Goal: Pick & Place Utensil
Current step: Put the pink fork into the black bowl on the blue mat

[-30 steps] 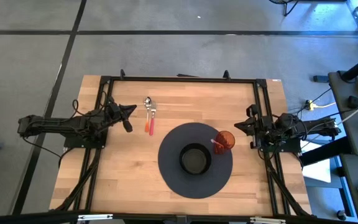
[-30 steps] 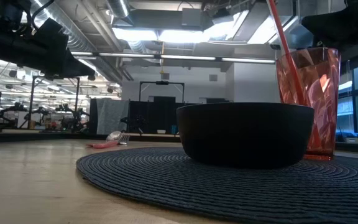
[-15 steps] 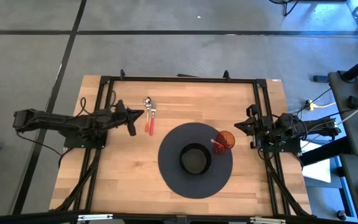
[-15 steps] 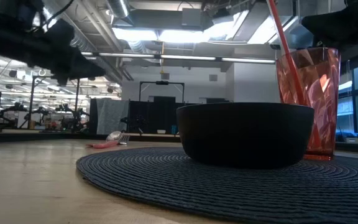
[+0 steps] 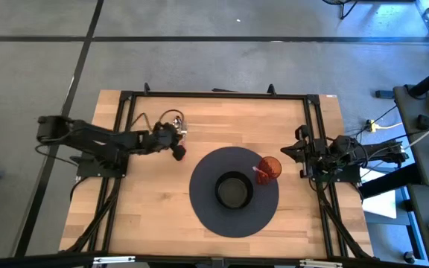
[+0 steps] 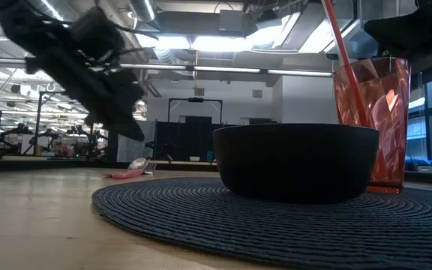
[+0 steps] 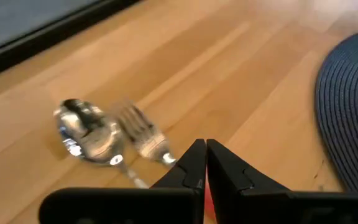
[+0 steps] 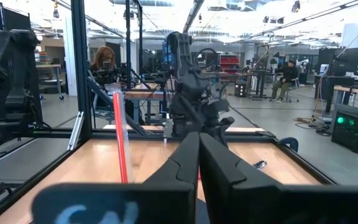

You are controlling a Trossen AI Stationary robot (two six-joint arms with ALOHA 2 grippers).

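Two utensils lie side by side on the wooden table, left of the mat: a spoon (image 7: pixel 86 134) and a fork (image 7: pixel 140 129), both with shiny metal heads. In the low view their red handles (image 6: pixel 122 175) rest flat on the wood. My left gripper (image 7: pixel 205 149) hangs shut just above those handles, tilted downward and clear of the table (image 6: pixel 135 129). In the high view it covers most of the handles (image 5: pixel 177 151). My right gripper (image 5: pixel 284 151) waits shut at the table's right side, beside the red cup.
A black bowl (image 5: pixel 233 190) sits on a round dark woven mat (image 5: pixel 207 216) in the table's middle. A red faceted cup (image 5: pixel 269 167) holding a red stick stands at the mat's right edge. Black frame rails (image 5: pixel 214 95) run along the table's far side. Bare wood lies near left.
My left gripper has reached out toward the table's right, from the left edge to above the spoon and fork, tipping its fingers downward and sinking clearly. It has stayed shut. The utensils have not moved.
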